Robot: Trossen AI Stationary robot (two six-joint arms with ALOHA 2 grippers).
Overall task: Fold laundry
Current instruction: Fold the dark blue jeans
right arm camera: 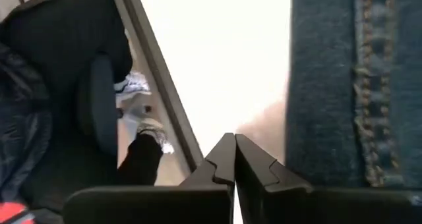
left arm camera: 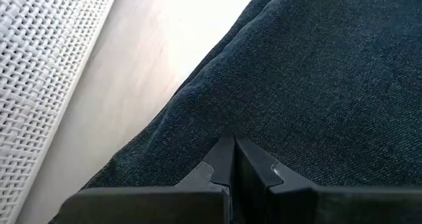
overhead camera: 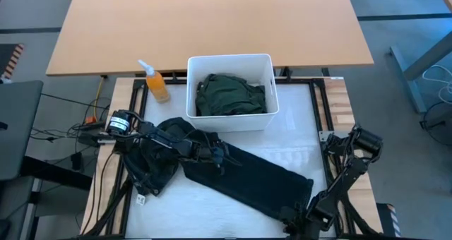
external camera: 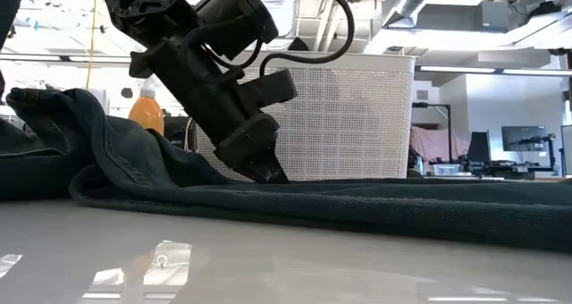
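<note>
Trousers (overhead camera: 247,180): long dark garment, nearest the low camera, laid flat across the white table top from the left-centre toward the near right corner; a stitched seam shows in the right wrist view (right arm camera: 369,85).
Table (overhead camera: 300,138): white glossy surface, bare between the trousers and the bin.
Left gripper (overhead camera: 220,155): tips down on the upper end of the trousers, in front of the bin; in the low view (external camera: 268,172) the arm slants down from the upper left and the tips meet the cloth.
Left jaws: closed together, pressed against the cloth (left arm camera: 316,85); whether any fabric is pinched between them cannot be told.
Right gripper (overhead camera: 304,215): at the near right corner of the table, by the lower end of the trousers.
Right jaws: closed, nothing between them; the trouser edge lies just beside the tips.
Bunched cloth (overhead camera: 159,159): dark pile at the left end of the trousers, under the left arm; it rises as a hump in the low view (external camera: 80,134).
Bin (overhead camera: 229,60): white, mesh-walled, behind the trousers at mid-table.
Green garment (overhead camera: 229,95): crumpled inside the bin.
Bottle (overhead camera: 155,82): orange, just left of the bin, on the table edge.
Desk (overhead camera: 212,25): bare wooden top, beyond the bin.
</note>
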